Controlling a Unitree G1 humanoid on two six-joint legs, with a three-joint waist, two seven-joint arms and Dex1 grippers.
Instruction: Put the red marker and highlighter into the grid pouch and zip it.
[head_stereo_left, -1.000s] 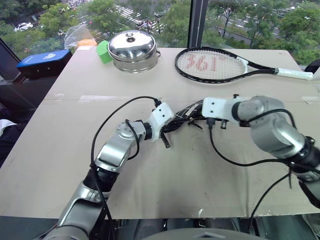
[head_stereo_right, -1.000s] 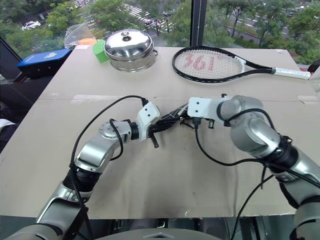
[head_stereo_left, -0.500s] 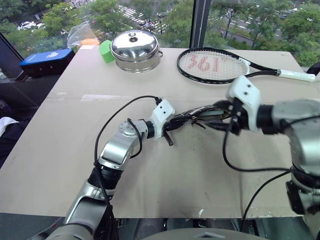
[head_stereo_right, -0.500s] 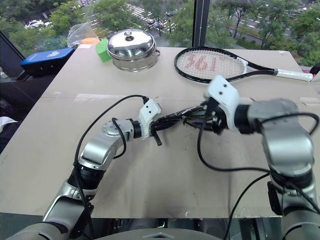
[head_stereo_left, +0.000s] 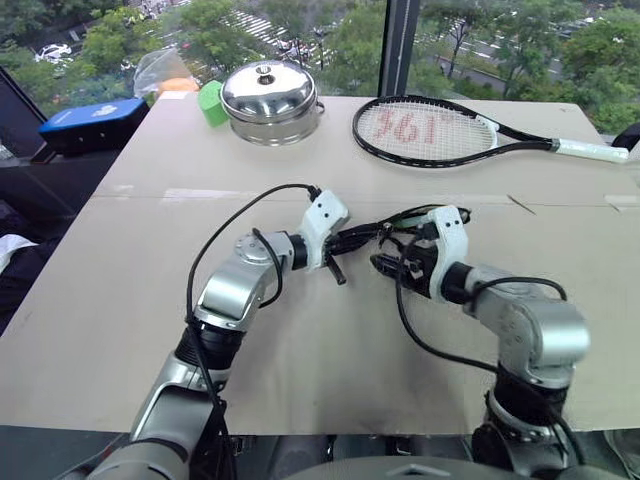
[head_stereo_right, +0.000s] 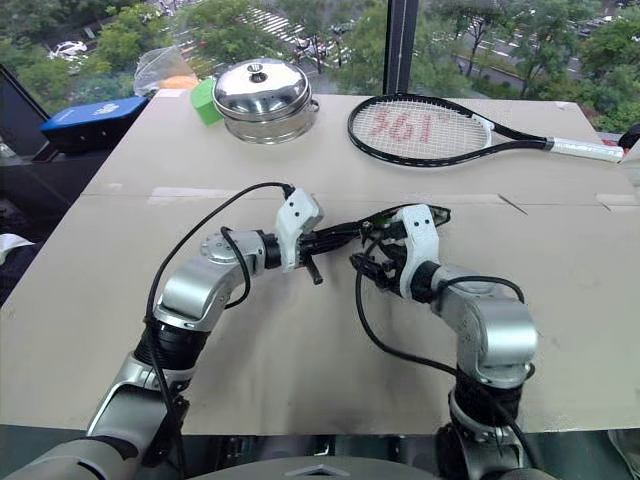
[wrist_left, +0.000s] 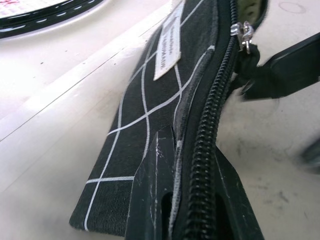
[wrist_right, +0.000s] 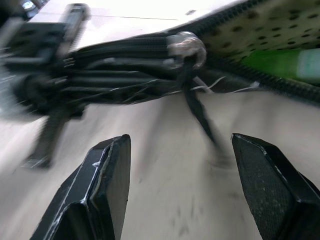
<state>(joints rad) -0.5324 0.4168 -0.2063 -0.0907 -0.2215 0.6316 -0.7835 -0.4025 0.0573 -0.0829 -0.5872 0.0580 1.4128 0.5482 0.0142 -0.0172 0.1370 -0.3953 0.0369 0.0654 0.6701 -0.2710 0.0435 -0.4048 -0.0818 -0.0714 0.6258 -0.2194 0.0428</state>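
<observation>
The grid pouch (wrist_left: 145, 90), black with white lines and a white label, hangs above the table between my two hands. My left gripper (wrist_left: 192, 150) is shut on its near end, one finger on either side of the zipper. The zipper pull (wrist_right: 186, 47) sits part way along, its cord dangling. Past the pull the mouth gapes, and the green highlighter (wrist_right: 285, 62) lies inside. My right gripper (wrist_right: 177, 142) is open, just below and in front of the pull, with nothing between its fingers. The red marker is hidden.
At the back of the tan table (head_stereo_left: 120, 300) stand a steel lidded pot (head_stereo_left: 270, 100) and a green block (head_stereo_left: 210, 102), with a tennis racket (head_stereo_left: 430, 132) to their right. A blue case (head_stereo_left: 90, 122) lies off the far left corner.
My right arm dropped from its raised pose and rolled its wrist, and the open gripper now sits lower and nearer, under the zipper pull. The left gripper still holds the pouch end.
</observation>
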